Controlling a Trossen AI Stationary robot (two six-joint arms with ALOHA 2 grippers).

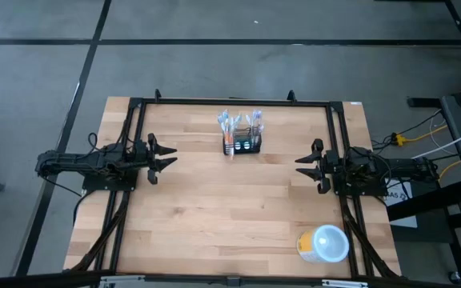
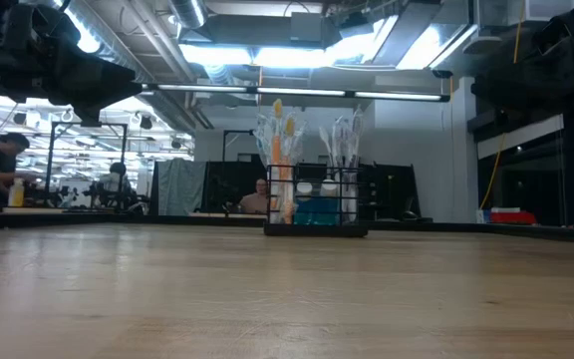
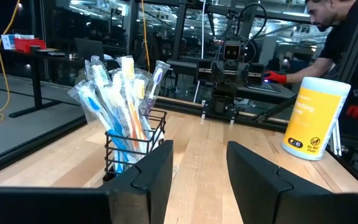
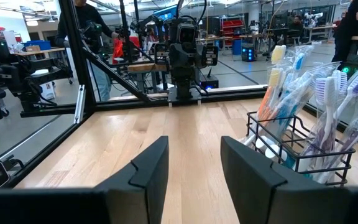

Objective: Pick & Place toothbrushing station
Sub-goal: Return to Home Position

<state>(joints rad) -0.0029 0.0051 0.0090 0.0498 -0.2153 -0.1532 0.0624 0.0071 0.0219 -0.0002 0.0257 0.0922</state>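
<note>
On the counter [image 1: 214, 208] the filled holder [image 1: 242, 146] stood mid-rear; left jaws and right jaws, spread and empty, needed a level retreat.

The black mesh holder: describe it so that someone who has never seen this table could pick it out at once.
On the wooden table, between the left gripper and the right gripper but nearer the far edge, stands the black mesh holder. Wrapped toothbrushes stick up from it; unlike the round yellow cup, it is dark, rectangular and wire-walled.
</note>
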